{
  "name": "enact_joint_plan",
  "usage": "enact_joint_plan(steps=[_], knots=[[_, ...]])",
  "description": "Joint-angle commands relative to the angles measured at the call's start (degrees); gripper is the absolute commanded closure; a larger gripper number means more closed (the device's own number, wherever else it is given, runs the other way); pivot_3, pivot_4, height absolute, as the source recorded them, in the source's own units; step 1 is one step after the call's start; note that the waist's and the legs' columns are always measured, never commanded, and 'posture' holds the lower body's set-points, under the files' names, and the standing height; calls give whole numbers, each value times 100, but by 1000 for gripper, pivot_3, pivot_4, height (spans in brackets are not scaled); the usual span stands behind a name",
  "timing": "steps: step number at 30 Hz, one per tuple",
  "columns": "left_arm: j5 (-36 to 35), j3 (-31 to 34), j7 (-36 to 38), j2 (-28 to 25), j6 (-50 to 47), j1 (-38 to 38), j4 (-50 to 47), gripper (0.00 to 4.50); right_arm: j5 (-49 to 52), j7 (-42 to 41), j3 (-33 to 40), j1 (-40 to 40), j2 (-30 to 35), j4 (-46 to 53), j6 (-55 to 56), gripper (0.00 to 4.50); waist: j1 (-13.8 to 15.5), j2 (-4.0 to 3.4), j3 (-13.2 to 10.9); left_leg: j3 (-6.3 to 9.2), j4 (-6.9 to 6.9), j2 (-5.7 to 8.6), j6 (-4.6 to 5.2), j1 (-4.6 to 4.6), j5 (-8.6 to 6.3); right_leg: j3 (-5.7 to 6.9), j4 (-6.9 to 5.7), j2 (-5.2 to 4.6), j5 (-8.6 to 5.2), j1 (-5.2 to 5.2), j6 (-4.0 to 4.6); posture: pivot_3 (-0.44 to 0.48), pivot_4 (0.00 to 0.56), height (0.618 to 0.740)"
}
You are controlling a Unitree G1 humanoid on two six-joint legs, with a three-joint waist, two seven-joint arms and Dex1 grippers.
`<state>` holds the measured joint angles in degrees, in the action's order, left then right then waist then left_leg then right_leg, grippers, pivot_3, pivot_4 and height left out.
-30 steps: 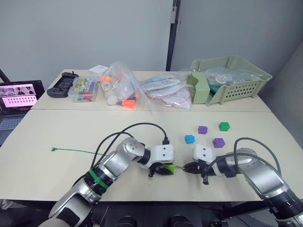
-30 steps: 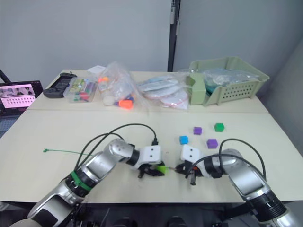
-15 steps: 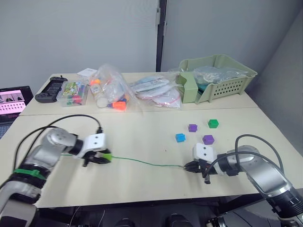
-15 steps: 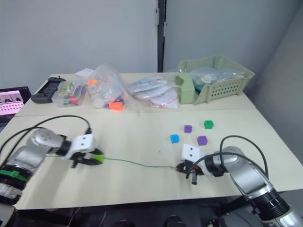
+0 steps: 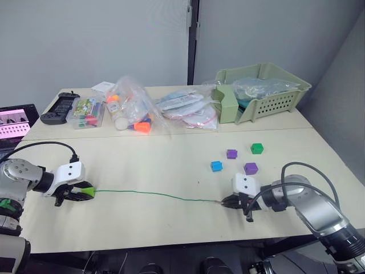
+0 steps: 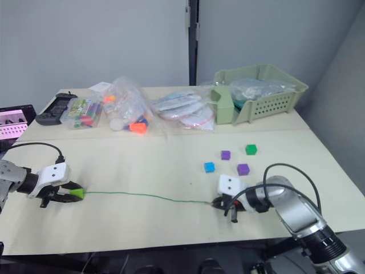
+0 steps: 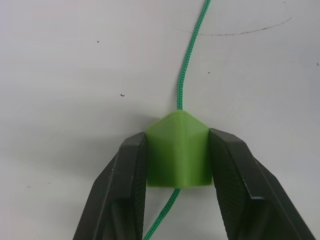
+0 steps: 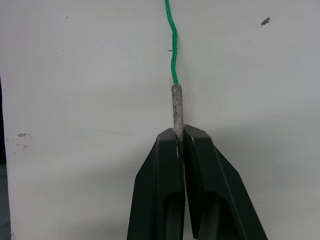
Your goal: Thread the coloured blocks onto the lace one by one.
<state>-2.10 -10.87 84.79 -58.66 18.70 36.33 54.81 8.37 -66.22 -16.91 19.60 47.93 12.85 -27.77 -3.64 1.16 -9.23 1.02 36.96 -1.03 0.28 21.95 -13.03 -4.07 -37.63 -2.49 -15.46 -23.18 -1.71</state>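
Note:
The green lace (image 5: pixel 154 194) lies stretched across the front of the table. My left gripper (image 5: pixel 84 193) at the left is shut on the lime green wedge (image 7: pixel 178 150), with the cord running through it. My right gripper (image 5: pixel 223 201) is shut on the lace's pale stiff tip (image 8: pixel 176 107). Loose on the table to the right are a blue cube (image 5: pixel 216 166), two purple cubes (image 5: pixel 231 154) (image 5: pixel 250 168) and a dark green cube (image 5: pixel 256 148).
At the back stand a pale green basket (image 5: pixel 274 100), clear bags of toys (image 5: pixel 134 108), a clear box (image 5: pixel 85 111) and a black controller (image 5: pixel 55 108). A laptop screen (image 5: pixel 14 120) sits at the far left.
My left gripper has slid the lime green wedge far to the left along the lace. The right gripper has stayed in place holding the tip. The lace now lies stretched out.

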Motion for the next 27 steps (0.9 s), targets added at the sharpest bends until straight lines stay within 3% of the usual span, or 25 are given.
enact_joint_plan(steps=[1, 3, 9, 13, 19, 23, 27], knots=[[-78, 154, 127, 267, -178, -37, 59, 3166, 7, -34, 56, 111, -10, 78, 96, 4500, 54, 0, 0, 0, 2, 2, 0, 1, 0, 0, 0, -1, 0, 0, 0, 0, 150, 740], [-258, 326, 357, 308, -347, 17, -227, 2131, 0, -37, 54, 72, -9, 106, 97, 4500, 121, 2, -1, 1, 15, 1, 0, 8, 0, 2, 0, -1, -1, 0, -1, 0, 150, 740], [-781, 418, 758, 240, -1318, 230, -1526, 218, 25, -44, 55, 53, -2, 211, 29, 4500, 233, 45, -21, 25, 84, 0, -1, 80, -1, 28, -4, -2, 19, -26, 24, 0, 150, 740], [-1106, 338, 770, 395, -2156, 30, -3005, 218, 25, -1, -14, 143, -93, 301, -98, 4500, 246, 48, -21, 27, 93, 4, -1, 118, 0, 26, -15, -6, 25, -66, 19, 0, 150, 740], [-1435, 8, -230, 1482, -3565, -593, -5381, 218, -23, 176, -175, 326, -359, 466, -437, 4500, 252, 46, -22, 30, 98, 8, -1, 137, 0, 13, -40, -8, 25, -93, 20, 0, 150, 740], [-892, -548, -1278, 2540, -3609, -670, -5587, 218, -134, 354, -304, 450, -486, 440, -607, 4500, 280, 47, -23, 32, 106, 11, -1, 139, 0, 13, -41, -5, 26, -93, 20, 0, 150, 740], [-598, -945, -1632, 3065, -3476, -704, -5412, 218, -123, 398, -343, 457, -482, 541, -724, 4500, 275, 47, -23, 32, 114, 13, -1, 136, 0, 12, -43, -3, 27, -89, 21, 0, 150, 740]])
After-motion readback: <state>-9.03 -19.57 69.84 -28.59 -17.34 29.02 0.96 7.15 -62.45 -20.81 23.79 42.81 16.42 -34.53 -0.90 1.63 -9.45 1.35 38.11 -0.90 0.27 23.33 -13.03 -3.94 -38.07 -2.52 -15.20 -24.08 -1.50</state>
